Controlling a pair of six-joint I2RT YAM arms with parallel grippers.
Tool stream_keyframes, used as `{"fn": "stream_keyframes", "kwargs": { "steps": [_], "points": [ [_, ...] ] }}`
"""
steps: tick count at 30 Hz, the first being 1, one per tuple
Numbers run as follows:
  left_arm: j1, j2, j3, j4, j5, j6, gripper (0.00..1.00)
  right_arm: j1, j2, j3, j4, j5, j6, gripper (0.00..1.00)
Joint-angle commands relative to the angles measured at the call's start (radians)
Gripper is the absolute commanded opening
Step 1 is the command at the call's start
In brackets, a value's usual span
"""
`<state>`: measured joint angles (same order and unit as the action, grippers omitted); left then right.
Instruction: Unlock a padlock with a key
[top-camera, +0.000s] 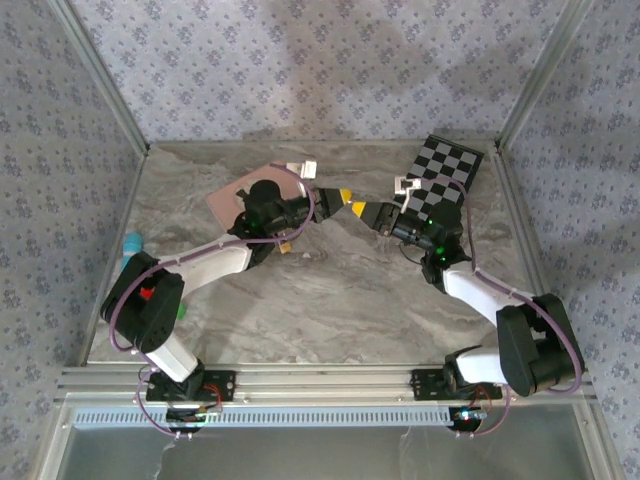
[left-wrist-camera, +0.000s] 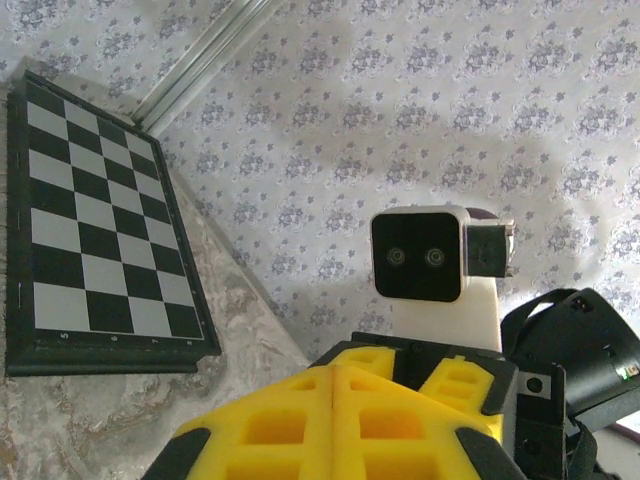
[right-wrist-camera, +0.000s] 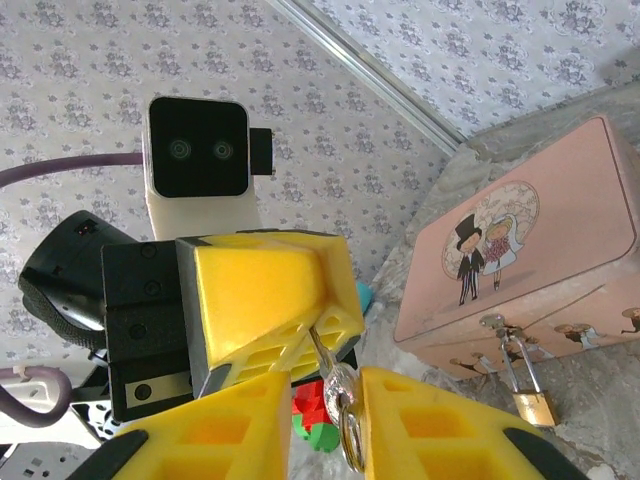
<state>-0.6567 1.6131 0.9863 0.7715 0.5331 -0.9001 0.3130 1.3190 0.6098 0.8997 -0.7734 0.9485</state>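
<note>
Closest, the right pincer (right-wrist-camera: 328, 382) stands slightly parted around the key (right-wrist-camera: 338, 385), whose blade the left pincer (right-wrist-camera: 303, 322) clenches. Beyond, the padlock (right-wrist-camera: 533, 403) hangs at the front of the pink box (right-wrist-camera: 520, 250).

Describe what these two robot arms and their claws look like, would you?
Both arms are white tubes between chunky black joints, the left arm and right arm each trailed by a looping purple cable. The left gripper and right gripper have blocky yellow fingers with cut-out pockets. A white box camera with a black two-lens face sits on each wrist.
</note>
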Motion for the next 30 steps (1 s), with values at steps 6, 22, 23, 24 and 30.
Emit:
{"fn": "stream_keyframes", "kwargs": {
  "steps": [6,22,23,24,30],
  "points": [
    [0.0,-0.004,-0.011,0.074,-0.03,-0.026,0.0,0.001,0.035,-0.013,0.107,0.003,0.042,0.18],
    [-0.006,0.002,-0.031,0.118,-0.041,-0.059,0.0,0.008,0.09,-0.007,0.194,0.013,0.075,0.25],
    [-0.007,0.001,-0.032,0.119,-0.041,-0.06,0.0,0.007,0.092,-0.005,0.196,0.014,0.076,0.25],
    [-0.007,0.001,-0.033,0.12,-0.042,-0.06,0.0,0.008,0.094,-0.005,0.198,0.013,0.076,0.25],
    [-0.012,0.002,-0.035,0.132,-0.047,-0.069,0.0,0.013,0.101,-0.008,0.209,0.016,0.08,0.24]
  ]
}}
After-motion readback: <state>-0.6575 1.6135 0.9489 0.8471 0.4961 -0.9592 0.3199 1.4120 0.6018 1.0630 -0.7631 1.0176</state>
